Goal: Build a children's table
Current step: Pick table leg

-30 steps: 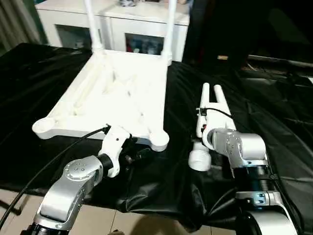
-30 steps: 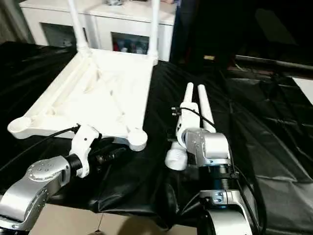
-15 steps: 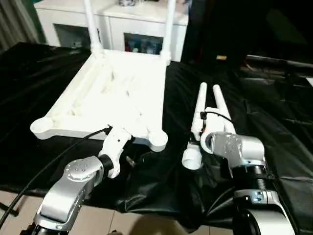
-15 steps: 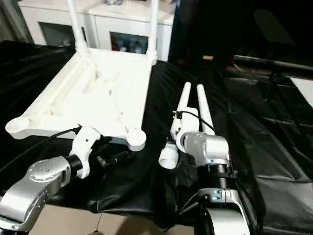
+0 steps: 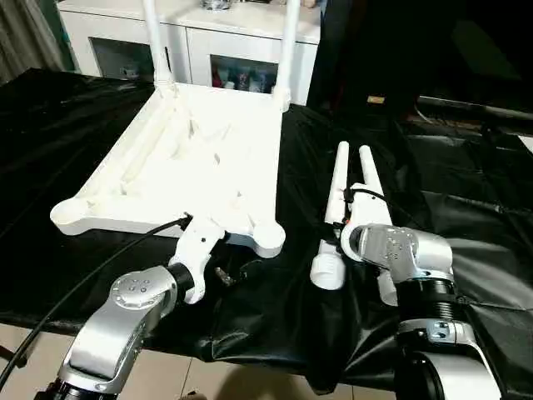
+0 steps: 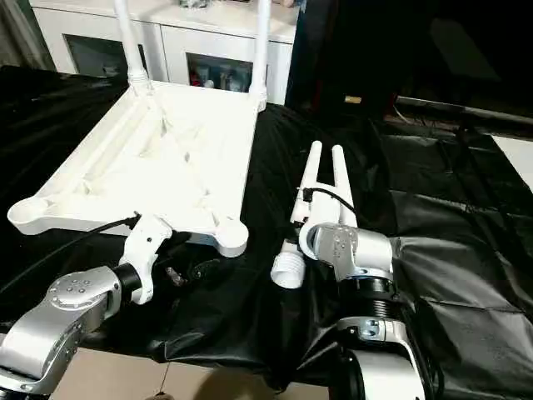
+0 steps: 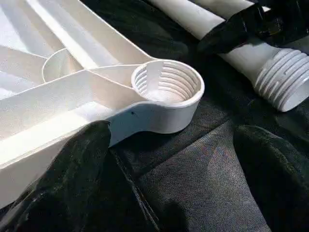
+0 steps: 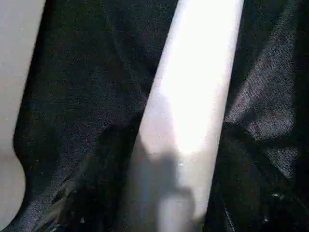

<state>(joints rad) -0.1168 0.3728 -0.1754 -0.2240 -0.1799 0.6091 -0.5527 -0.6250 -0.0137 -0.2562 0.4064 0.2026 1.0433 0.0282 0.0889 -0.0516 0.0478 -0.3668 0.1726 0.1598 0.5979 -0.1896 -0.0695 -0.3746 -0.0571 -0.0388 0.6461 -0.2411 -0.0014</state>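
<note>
- Since the earlier frame the threaded end (image 5: 327,271) of the loose leg (image 5: 337,196) has swung across the black cloth (image 5: 75,125) toward the white table slab (image 5: 208,158), and the fingers of the left tool (image 7: 174,137) have spread wider.
- The right tool (image 8: 176,140) is clamped on that leg, one black finger hugging each side of the tube. Gripping a little above the thread seems meant to leave the screw end free for steering.
- The left tool stands wide open and holds nothing. Its fingers flank the slab's near corner socket (image 7: 166,87), one resting just beside the slab's edge, probably to steady the piece when the leg comes in.
- The slab lies ribbed side up on the cloth-covered tabletop, so its sockets face upward.
- Two legs (image 5: 152,42) already stand upright in the far corners, in front of the white cabinet (image 5: 216,37).
- A second loose leg (image 5: 372,171) lies just beside the gripped one.
- The next step looks like lifting the leg upright over the open threaded socket; a tilted start could cross the thread.
</note>
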